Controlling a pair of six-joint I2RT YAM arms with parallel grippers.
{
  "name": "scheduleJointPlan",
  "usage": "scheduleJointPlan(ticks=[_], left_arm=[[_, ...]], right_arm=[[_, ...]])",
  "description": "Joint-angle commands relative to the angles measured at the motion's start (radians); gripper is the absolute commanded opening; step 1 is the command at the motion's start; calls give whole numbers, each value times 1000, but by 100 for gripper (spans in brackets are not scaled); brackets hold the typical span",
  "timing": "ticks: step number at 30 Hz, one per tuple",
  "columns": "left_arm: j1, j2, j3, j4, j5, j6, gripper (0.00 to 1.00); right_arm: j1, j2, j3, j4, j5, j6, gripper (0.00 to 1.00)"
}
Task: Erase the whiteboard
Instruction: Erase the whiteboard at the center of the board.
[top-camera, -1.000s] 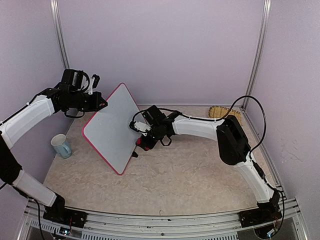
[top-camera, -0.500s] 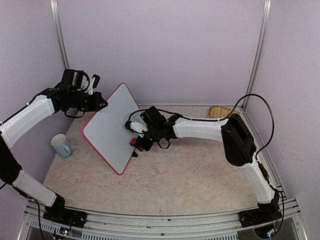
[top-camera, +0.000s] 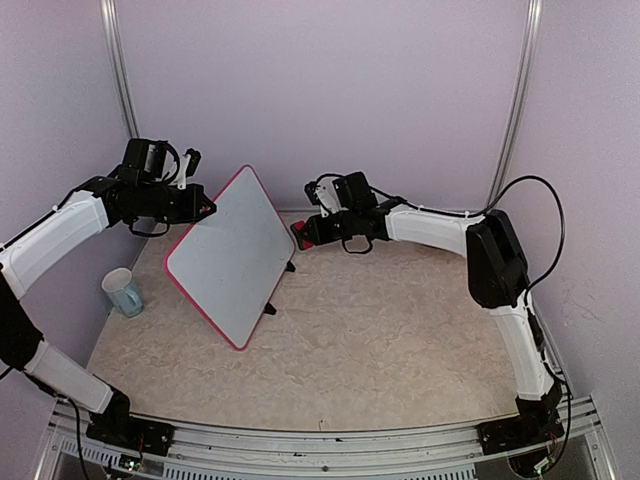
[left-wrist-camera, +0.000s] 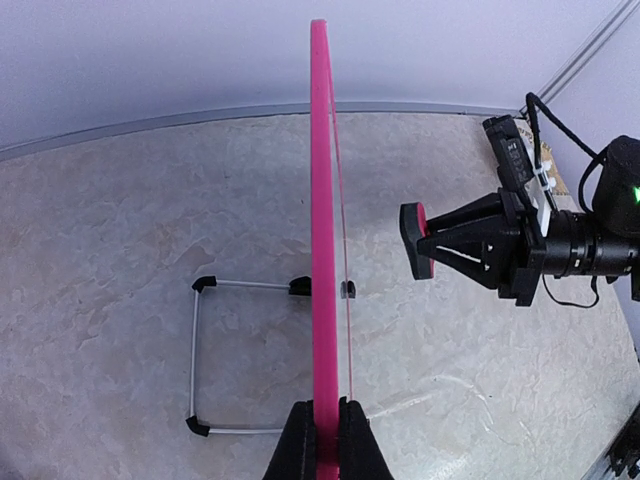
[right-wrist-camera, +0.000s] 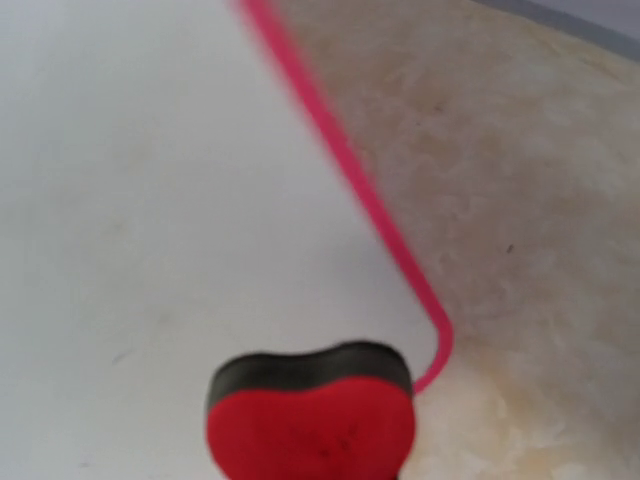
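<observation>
Right jaws hidden behind blurred eraser (right-wrist-camera: 312, 425)

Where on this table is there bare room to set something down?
Widest free patch: the table between the whiteboard and the right arm, down to the near edge. A smaller one lies between the mug and the near edge. Crowded: the back, where the right gripper holds the eraser beside the whiteboard.
</observation>
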Motion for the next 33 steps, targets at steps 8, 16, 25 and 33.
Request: scheduleJointPlan(ticks=[8,16,25,33], left_arm=[[-28,-4,-30,-34,50,28,0],[-36,-58,-18,-70,32,19,0],[-30,-71,16,-126,2,-1,0],[-31,-78,1,-148,31,-9,0]], right_arm=[[-15,142,194,-103,-245,253,8],[-14,118,80,-58,-283,256,8],[-11,-7,-41,-29,-254,195,8],[43,24,25,-115,-185,52,8]])
